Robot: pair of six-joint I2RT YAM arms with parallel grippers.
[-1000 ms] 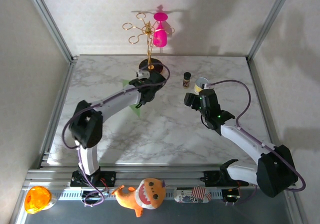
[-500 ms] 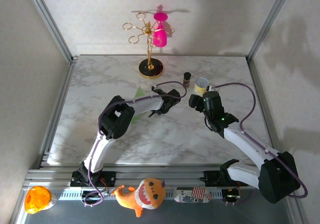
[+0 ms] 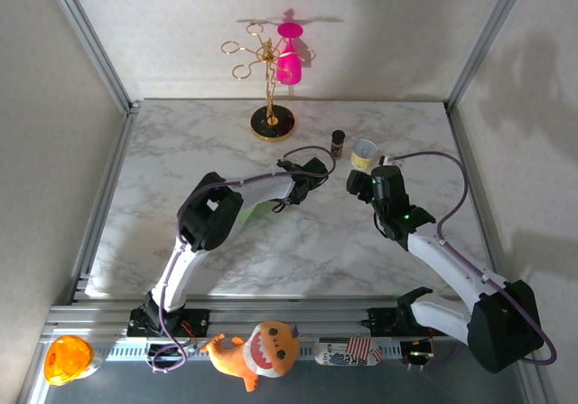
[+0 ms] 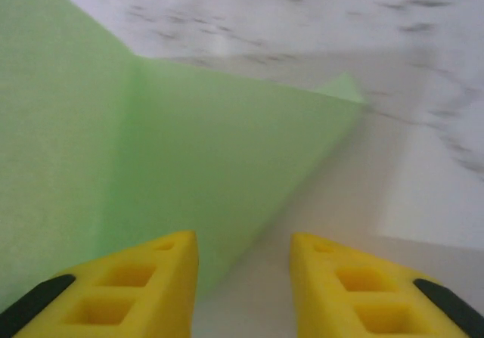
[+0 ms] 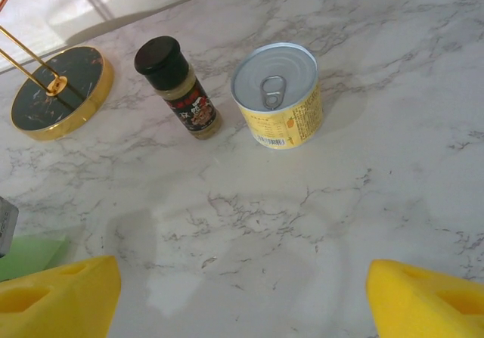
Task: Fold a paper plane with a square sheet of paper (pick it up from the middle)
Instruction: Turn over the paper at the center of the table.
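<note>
A white marble table (image 3: 361, 250) fills the scene. The left arm (image 3: 253, 187) stretches low across its middle, over the paper plane (image 4: 227, 149), a pale green folded wedge lying on the marble with its tip pointing away. The left gripper (image 4: 242, 251) sits at the paper's near edge, yellow fingers partly apart and clasping nothing, probably to let the fold settle. The right gripper (image 5: 240, 277) hovers nearby, spread wide and empty, likely waiting to help. Beyond it stand a small can (image 5: 278, 96) and a spice bottle (image 5: 178, 88).

White marble table (image 3: 298, 255), pale walls (image 3: 181, 24), aluminium frame posts (image 3: 90, 42).
</note>
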